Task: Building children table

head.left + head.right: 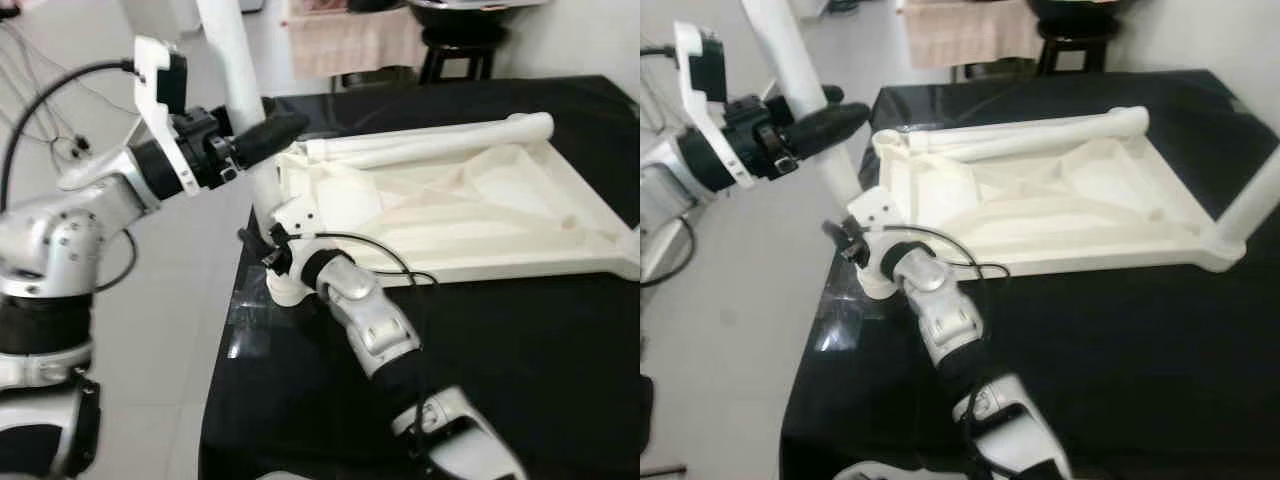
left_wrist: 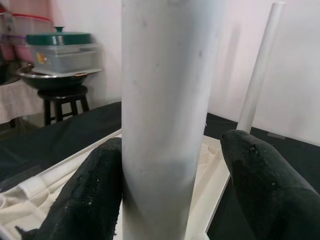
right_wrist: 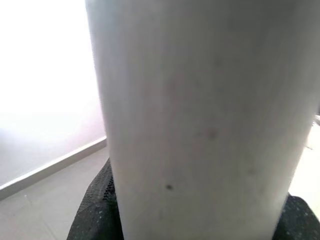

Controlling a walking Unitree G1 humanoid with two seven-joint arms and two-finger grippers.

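Between the left gripper's [image 1: 268, 138] two black fingers [image 2: 95, 195] stands the white cylindrical plastic table leg [image 1: 238, 85], rising upright from the near corner socket of the upturned white moulded plastic table frame [image 1: 470, 215]. In the left wrist view one finger touches the leg's side while the other [image 2: 265, 185] stands just apart from it, so the fingers are spread slightly wider than the leg and bracket it rather than clamp it.

Lower on the same leg, at the socket end, the right gripper [image 1: 275, 255] is set against the leg, with black finger material showing at both sides of it in the right wrist view [image 3: 97, 210]. Whether those fingers press the leg firmly cannot be told.

The frame lies on the black tabletop [image 1: 500, 370], with its near corner close to the tabletop edge. A second white leg lies flat along the frame's far rail [image 1: 440, 140], and a third stands at the near right corner [image 1: 1255, 195].

Probable faults:
- Leg tilting in the socket: the upper fingers are not closed on it, so any side load from the lower gripper is unopposed.
- Frame sliding toward the tabletop edge under downward or twisting force.
- Leg seating incompletely if pushed off-axis.
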